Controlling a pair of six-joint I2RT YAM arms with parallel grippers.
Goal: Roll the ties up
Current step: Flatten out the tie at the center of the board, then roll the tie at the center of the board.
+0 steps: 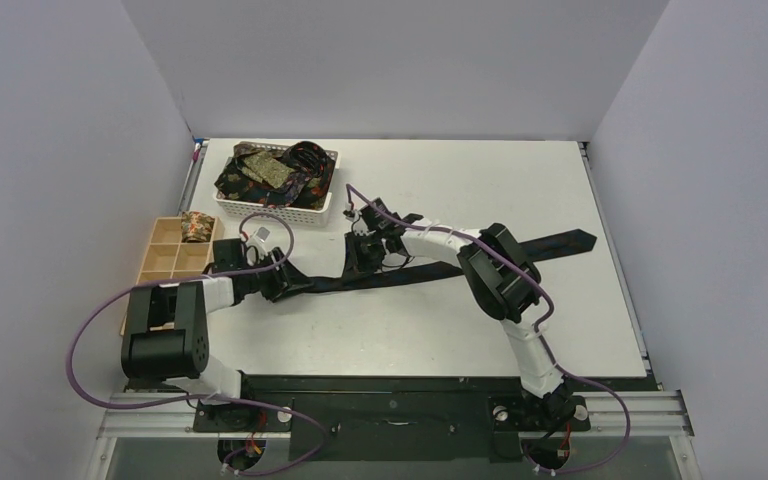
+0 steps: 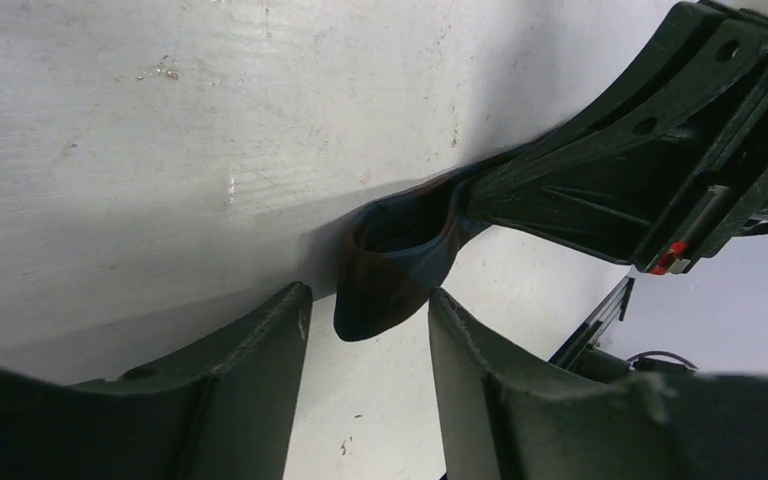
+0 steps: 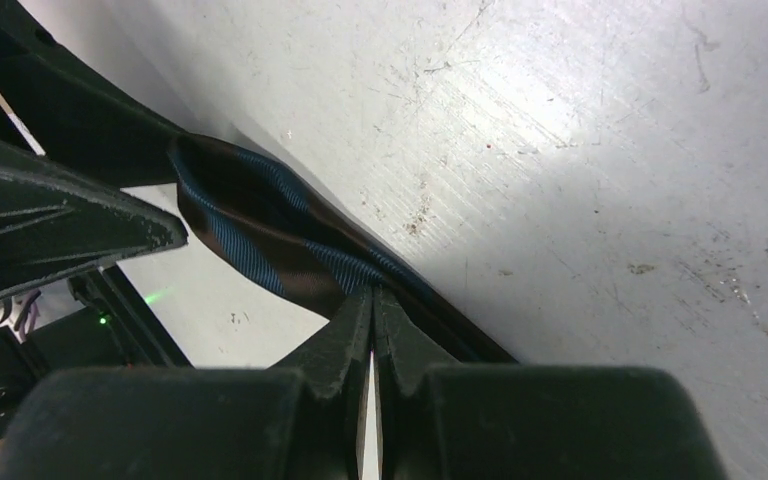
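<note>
A long dark tie (image 1: 520, 251) with blue stripes lies aslant across the table from the middle to the right. My right gripper (image 1: 365, 252) is shut on it near its left part; the right wrist view shows the fingertips (image 3: 373, 292) pinching the fabric (image 3: 260, 225). My left gripper (image 1: 282, 284) is open at the tie's left end. In the left wrist view the folded, curled tie end (image 2: 395, 265) sits just beyond the open gripper (image 2: 365, 300), touching neither finger. One patterned rolled tie (image 1: 197, 226) sits in the wooden tray (image 1: 165, 262).
A white lattice basket (image 1: 322, 205) at the back left holds several loose patterned ties (image 1: 270, 172). The wooden tray stands at the table's left edge, close to my left arm. Grey walls enclose the table on three sides.
</note>
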